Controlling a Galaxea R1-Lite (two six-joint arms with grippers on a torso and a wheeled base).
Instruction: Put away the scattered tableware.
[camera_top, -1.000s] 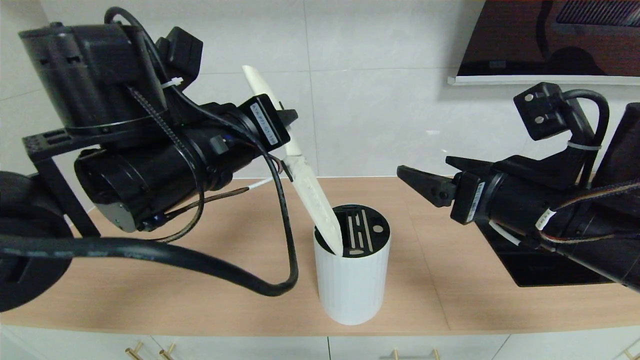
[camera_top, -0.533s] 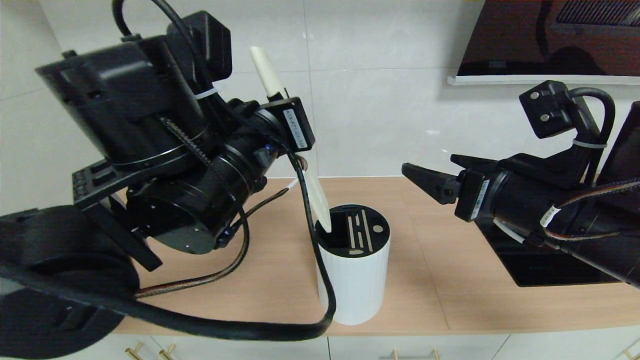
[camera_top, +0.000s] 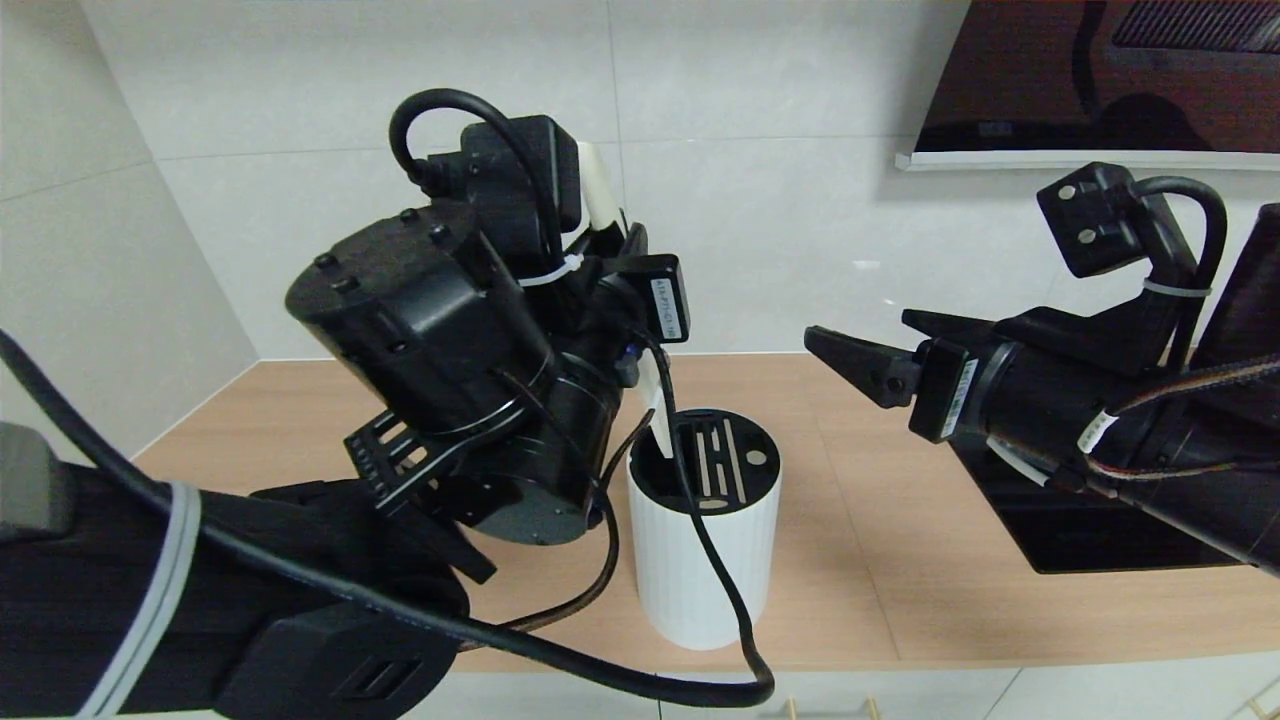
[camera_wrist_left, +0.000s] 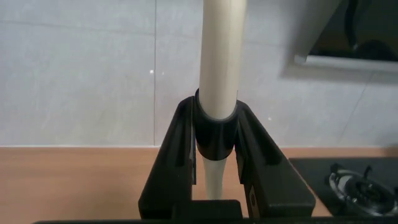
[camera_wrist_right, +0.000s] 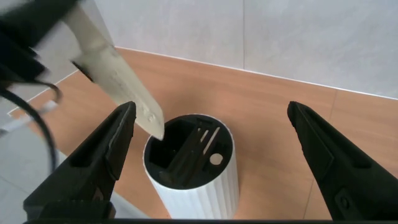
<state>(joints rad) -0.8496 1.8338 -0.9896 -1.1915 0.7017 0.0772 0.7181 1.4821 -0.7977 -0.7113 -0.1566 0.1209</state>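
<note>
Currently | left jaws pinch knife (camera_wrist_right: 118, 74) handle | tip below them at holder (camera_top: 700, 560) rim | risk: tilted blade snags, topples holder | right jaws spread

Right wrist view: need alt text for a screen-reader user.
A cream knife, blade angled down, has its tip at the wide opening of a white ribbed holder with a black slotted top, standing on a wooden counter. The right gripper, open, frames the holder from above.

Matt knife (camera_wrist_right: 121, 84), ribbed holder (camera_top: 705, 570), wooden counter (camera_top: 880, 580)
</note>
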